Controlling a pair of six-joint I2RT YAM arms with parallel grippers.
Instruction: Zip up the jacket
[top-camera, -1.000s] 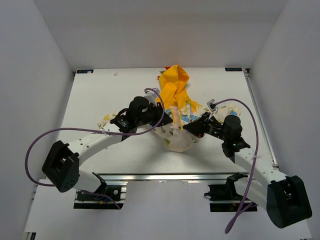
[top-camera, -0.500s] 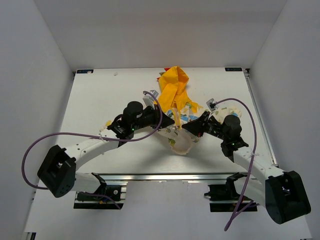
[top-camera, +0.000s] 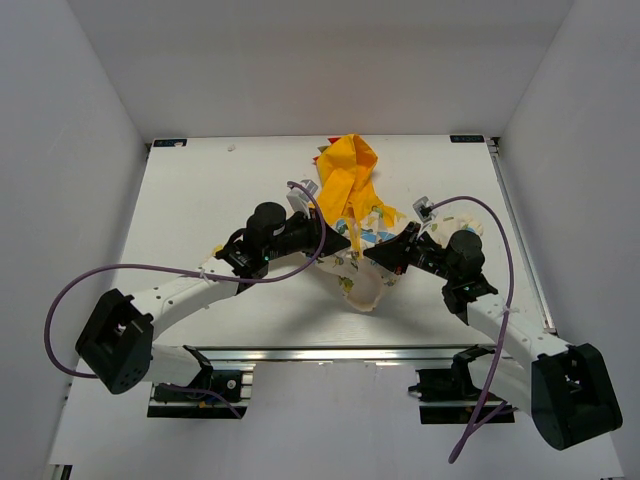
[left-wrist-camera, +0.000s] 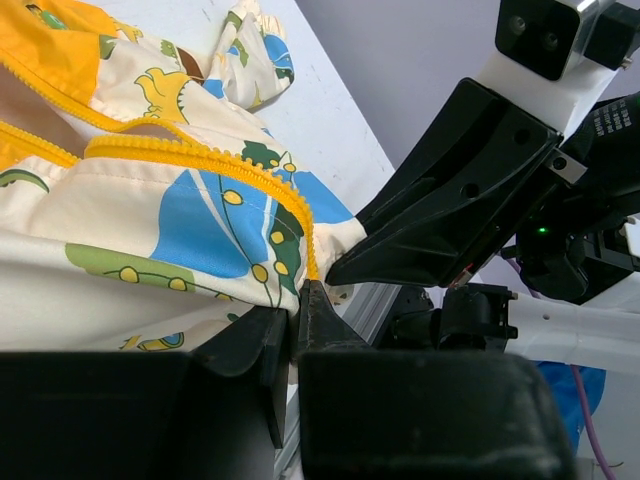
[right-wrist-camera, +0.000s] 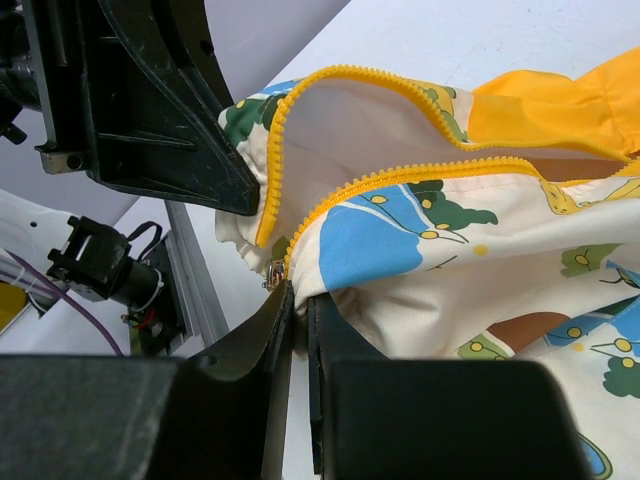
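Your jacket (top-camera: 352, 195) lies mid-bench (top-camera: 200, 190), with the yellow hood toward the far edge and the printed cream body bunched toward the arms. Both tools meet at its near hem, just beside each other.

Your left tool (left-wrist-camera: 298, 300) is closed, its fingers nipping the bottom corner of one front panel where the orange zipper (left-wrist-camera: 200, 160) edge ends. Your right tool (right-wrist-camera: 293, 300) is also closed, clamped on the lower end of the other zipper edge, with a small metal slider (right-wrist-camera: 272, 272) right at its fingertips.

In the right wrist view the two rows of teeth run apart above the grip, showing the pale lining between them.
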